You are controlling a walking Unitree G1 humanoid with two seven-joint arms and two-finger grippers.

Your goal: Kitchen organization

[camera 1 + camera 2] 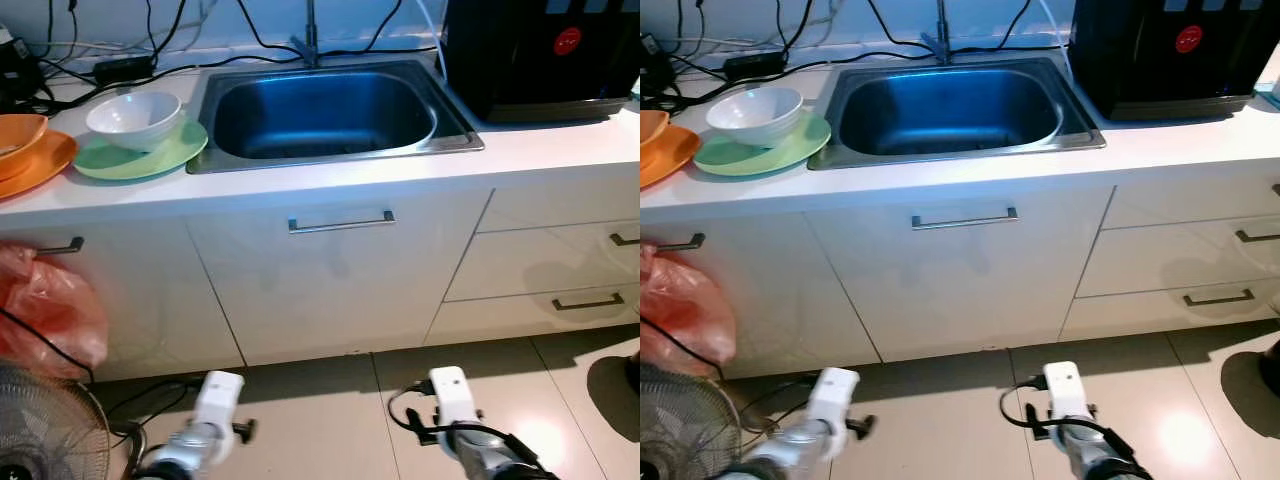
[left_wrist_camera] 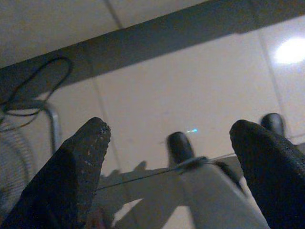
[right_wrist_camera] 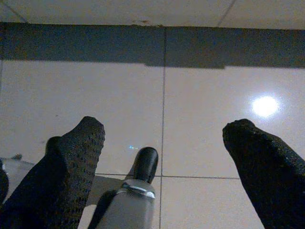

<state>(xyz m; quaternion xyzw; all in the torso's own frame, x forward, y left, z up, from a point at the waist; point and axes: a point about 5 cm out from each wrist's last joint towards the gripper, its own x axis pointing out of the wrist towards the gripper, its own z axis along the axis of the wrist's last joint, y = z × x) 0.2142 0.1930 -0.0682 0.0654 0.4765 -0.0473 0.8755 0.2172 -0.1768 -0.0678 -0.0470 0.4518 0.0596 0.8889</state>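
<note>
Both hands, left (image 2: 169,157) & right (image 3: 164,157), spread, empty, high over floor; white bowl (image 1: 134,116) on counter.

Left of the steel-grey sink (image 1: 330,110): white bowl (image 1: 134,117) on pale green plate (image 1: 140,155), orange dishes (image 1: 28,150); beneath, seemingly a reddish bag (image 1: 50,300).

Frame edges cut my view — orange bowl (image 1: 18,133), fan (image 1: 45,432) and black appliance (image 1: 540,50) only partly seen.

A white bowl (image 1: 133,116) sits upright on a green plate (image 1: 141,152) left of the sink; further left, an orange bowl (image 1: 18,134) on an orange plate (image 1: 38,165).
</note>
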